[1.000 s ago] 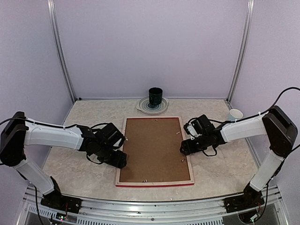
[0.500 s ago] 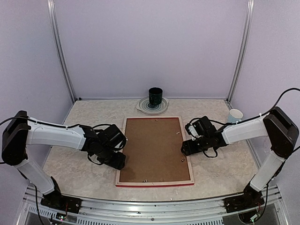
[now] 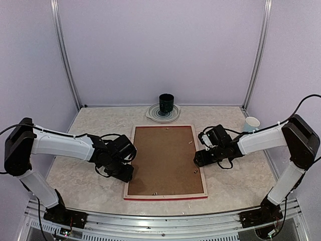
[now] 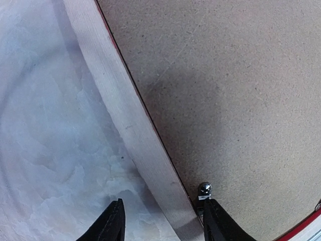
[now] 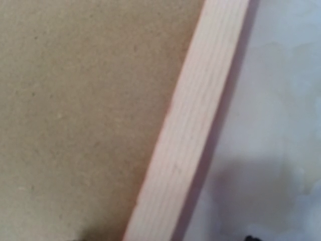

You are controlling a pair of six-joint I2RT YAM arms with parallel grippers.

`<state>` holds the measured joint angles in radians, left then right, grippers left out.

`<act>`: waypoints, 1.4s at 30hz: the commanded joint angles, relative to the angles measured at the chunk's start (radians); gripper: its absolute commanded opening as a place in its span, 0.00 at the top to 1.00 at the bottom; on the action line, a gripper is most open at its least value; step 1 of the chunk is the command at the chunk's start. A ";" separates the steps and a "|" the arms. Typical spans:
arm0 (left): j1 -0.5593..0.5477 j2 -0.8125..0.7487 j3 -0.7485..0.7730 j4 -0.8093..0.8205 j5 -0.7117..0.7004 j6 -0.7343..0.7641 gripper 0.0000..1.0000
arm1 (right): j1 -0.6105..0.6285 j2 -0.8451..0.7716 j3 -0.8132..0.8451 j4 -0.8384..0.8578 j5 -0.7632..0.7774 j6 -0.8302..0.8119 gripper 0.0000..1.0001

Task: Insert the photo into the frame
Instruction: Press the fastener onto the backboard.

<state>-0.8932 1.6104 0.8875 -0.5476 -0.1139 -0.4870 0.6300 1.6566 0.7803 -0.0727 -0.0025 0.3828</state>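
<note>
The frame [image 3: 165, 196] lies face down on the table, pale wood back up, with its red edge showing along the near side. A brown backing board [image 3: 164, 159] fills it. The photo is hidden. My left gripper [image 3: 125, 172] is low over the left rail. In the left wrist view its open jaws [image 4: 163, 221] straddle that rail [image 4: 128, 125], one fingertip [image 4: 113, 221] over the table and the other beside a small metal tab [image 4: 204, 189] on the board. My right gripper [image 3: 197, 158] hovers open over the right rail [image 5: 195, 120]; only slivers of its tips show.
A dark cup [image 3: 166, 103] stands on a plate [image 3: 175, 115] at the back, by the rear wall. A white paper cup [image 3: 252, 122] sits at the far right. Enclosure walls close in on three sides, and a metal rail runs along the near edge.
The left gripper has shifted slightly right onto the frame's left rail and its jaws have narrowed. The right arm has hardly moved.
</note>
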 commanded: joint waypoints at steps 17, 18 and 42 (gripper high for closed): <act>-0.024 -0.024 0.052 -0.024 -0.081 -0.013 0.47 | 0.002 0.002 -0.012 -0.004 0.006 0.001 0.29; -0.024 -0.028 0.053 -0.022 -0.081 -0.014 0.47 | 0.002 0.002 -0.011 -0.004 0.006 0.001 0.29; -0.027 0.040 0.015 -0.002 -0.016 0.002 0.48 | 0.002 -0.003 -0.014 -0.005 0.014 0.001 0.28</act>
<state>-0.9115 1.6329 0.9131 -0.5610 -0.1276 -0.4900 0.6300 1.6566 0.7803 -0.0711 -0.0025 0.3828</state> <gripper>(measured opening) 0.524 0.717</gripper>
